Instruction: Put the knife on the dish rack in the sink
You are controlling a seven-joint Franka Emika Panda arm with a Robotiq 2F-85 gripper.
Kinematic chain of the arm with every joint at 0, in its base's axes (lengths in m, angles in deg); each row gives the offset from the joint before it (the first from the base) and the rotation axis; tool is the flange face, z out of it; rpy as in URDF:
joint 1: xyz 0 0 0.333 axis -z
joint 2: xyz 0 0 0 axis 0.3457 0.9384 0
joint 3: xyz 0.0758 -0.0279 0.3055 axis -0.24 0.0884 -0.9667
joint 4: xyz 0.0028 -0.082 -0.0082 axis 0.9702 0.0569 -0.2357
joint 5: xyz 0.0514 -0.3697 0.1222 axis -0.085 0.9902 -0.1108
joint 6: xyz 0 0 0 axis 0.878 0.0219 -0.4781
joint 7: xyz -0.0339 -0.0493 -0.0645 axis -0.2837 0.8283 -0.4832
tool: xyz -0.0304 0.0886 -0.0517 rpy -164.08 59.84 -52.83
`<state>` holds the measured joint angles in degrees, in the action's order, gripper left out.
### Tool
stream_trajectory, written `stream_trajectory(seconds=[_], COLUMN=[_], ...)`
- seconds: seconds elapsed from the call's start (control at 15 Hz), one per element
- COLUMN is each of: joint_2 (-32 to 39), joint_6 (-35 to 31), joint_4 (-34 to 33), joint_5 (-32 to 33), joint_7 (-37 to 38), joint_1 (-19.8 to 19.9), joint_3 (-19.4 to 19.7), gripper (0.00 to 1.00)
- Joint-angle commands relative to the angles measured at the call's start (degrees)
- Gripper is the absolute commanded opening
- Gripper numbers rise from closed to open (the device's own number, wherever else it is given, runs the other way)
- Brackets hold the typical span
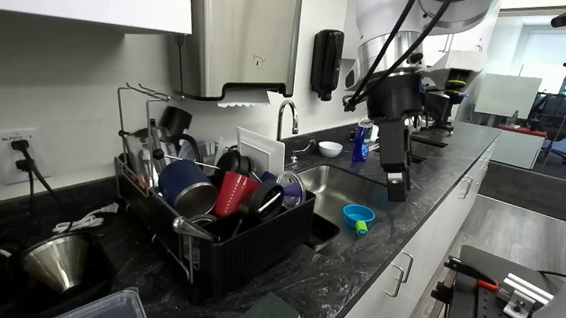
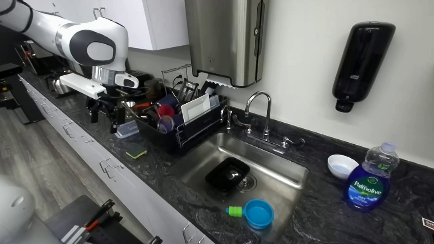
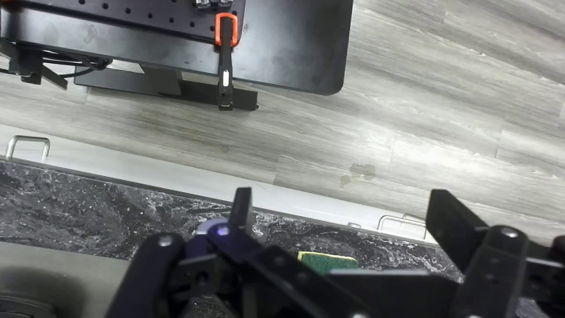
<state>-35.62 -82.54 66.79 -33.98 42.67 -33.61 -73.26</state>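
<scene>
The black dish rack [image 1: 259,249] stands on the dark countertop in both exterior views [image 2: 152,137], crowded with pots, cups and utensils. The steel sink [image 2: 271,200] is recessed beside it, also in an exterior view [image 1: 329,183]; part of it shows at the lower left of the wrist view [image 3: 57,269]. My gripper [image 2: 103,122] is raised in the air on the front side of the rack. Its fingers are wide apart with nothing between them in the wrist view [image 3: 340,192]. It is seen edge-on in an exterior view [image 1: 399,187]. I cannot make out the knife in any view.
A green sponge [image 1: 271,317] lies on the counter before the rack. The sink holds a black tub [image 2: 227,173] and a blue cup [image 2: 258,214] with a green handle. The chrome tap [image 2: 268,112] rises behind. A blue soap bottle [image 2: 369,179] and white bowl [image 2: 341,166] stand beyond.
</scene>
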Motion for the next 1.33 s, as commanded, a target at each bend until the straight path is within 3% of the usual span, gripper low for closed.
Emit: stream_trajectory(seconds=[0.0, 0.73, 1.27], joint_2=[-0.04, -0.04, 2.88], joint_6=[0.25, 0.25, -4.54], joint_4=[-0.11, -0.11, -1.06], joint_5=[-0.25, -0.25, -1.16], joint_7=[-0.25, -0.25, -10.68], joint_1=[0.96, 0.96, -1.13], joint_3=[-0.88, -0.88, -1.59], gripper=[1.0, 1.0, 1.0])
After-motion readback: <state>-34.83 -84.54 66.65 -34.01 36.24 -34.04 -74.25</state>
